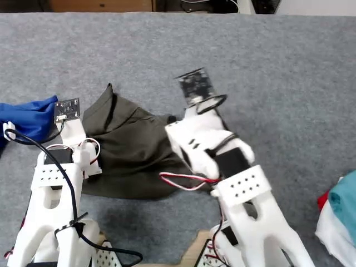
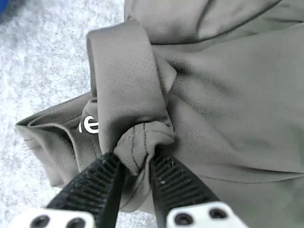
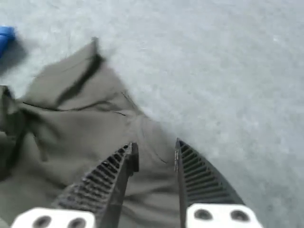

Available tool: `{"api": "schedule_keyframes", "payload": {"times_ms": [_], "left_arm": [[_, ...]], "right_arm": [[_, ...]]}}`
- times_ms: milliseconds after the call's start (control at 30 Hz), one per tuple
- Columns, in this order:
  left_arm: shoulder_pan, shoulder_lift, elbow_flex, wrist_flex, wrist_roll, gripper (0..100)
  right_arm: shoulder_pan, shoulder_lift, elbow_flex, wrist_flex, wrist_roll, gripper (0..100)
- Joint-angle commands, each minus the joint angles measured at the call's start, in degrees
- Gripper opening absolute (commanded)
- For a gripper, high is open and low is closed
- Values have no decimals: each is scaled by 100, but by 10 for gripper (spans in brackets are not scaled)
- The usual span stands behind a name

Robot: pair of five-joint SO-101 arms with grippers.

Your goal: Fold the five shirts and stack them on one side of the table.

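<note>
An olive shirt (image 1: 130, 150) lies crumpled on the grey table (image 1: 278, 67), between the two arms. My left gripper (image 2: 135, 159) is shut on a bunched fold of the olive shirt (image 2: 213, 95), near a rolled hem and a small white mark. My right gripper (image 3: 154, 148) hovers open over the far edge of the olive shirt (image 3: 71, 128), nothing between its fingers. In the high view the left arm (image 1: 55, 178) stands at the shirt's left side and the right arm (image 1: 211, 144) covers its right side.
A blue shirt (image 1: 28, 119) lies bunched at the table's left edge, close to the left arm. A pile of teal, white and red cloth (image 1: 339, 214) sits at the right edge. Bare grey carpet stretches across the back and right of the table.
</note>
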Motion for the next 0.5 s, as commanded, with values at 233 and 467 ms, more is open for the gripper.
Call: {"api": "schedule_keyframes", "payload": {"times_ms": [233,467], "left_arm": [[18,-66,-18,202,35,19],[-18,-66,-18,211,35,19]], "right_arm": [[-198,2721,-664,-1257,-378,146],[-4,4242,-1279,-1240,-360,144]]}}
